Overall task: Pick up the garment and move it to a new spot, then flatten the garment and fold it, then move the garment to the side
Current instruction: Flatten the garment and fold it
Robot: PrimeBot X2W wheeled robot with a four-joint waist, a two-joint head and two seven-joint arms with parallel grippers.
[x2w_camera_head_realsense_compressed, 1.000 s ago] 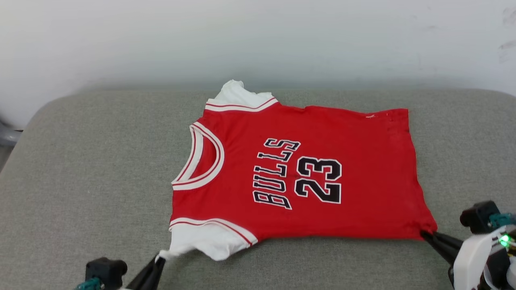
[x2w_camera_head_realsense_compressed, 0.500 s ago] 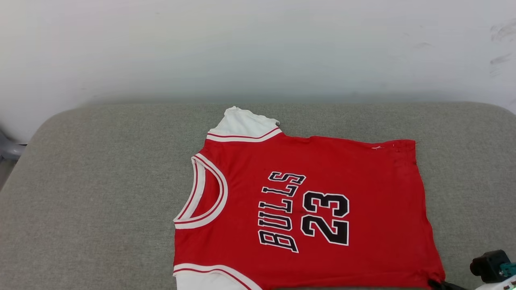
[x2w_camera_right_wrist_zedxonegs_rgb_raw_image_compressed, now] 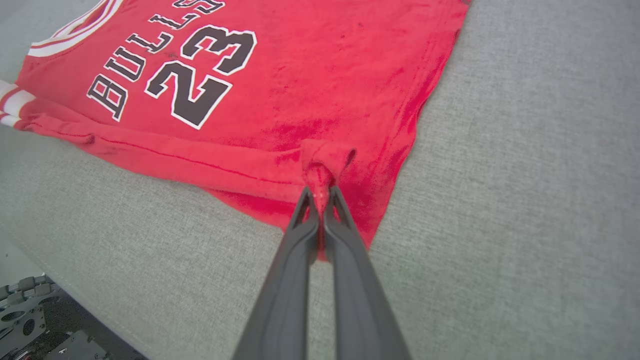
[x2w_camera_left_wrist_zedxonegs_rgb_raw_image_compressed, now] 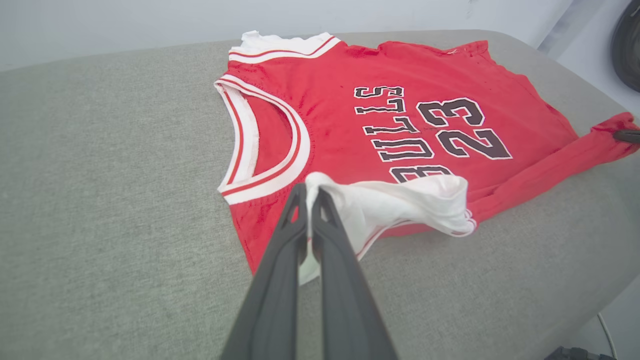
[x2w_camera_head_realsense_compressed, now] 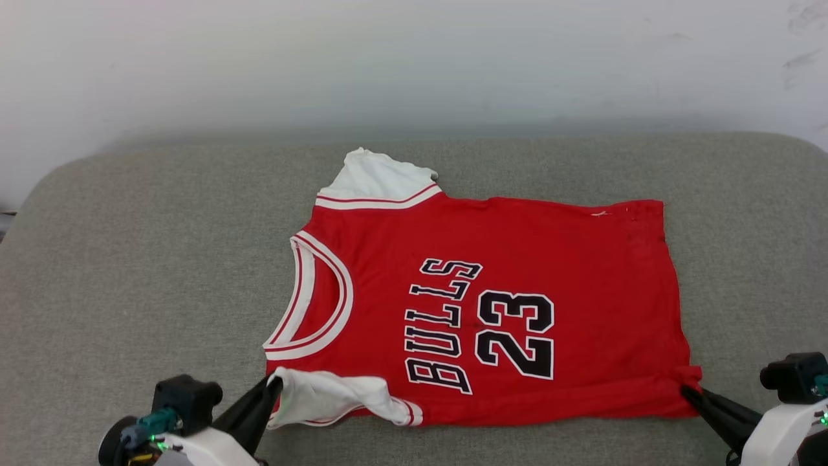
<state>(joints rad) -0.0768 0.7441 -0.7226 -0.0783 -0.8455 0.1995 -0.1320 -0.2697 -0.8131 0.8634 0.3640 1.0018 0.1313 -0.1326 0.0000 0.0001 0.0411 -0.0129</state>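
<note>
Now the garment [x2w_camera_head_realsense_compressed: 569,259] lies face up across the middle of the grey cushion [x2w_camera_head_realsense_compressed: 129,272], collar toward the left of the frame. Compared with a second ago, its near edge is no longer flat: the white sleeve [x2w_camera_head_realsense_compressed: 323,396] at lower left is lifted and turned over onto the red body, and the near side forms a rolled strip. At lower left the left gripper [x2w_camera_head_realsense_compressed: 275,384] is clamped on that sleeve, while at lower right the right gripper [x2w_camera_head_realsense_compressed: 685,389] pinches the hem corner
</note>
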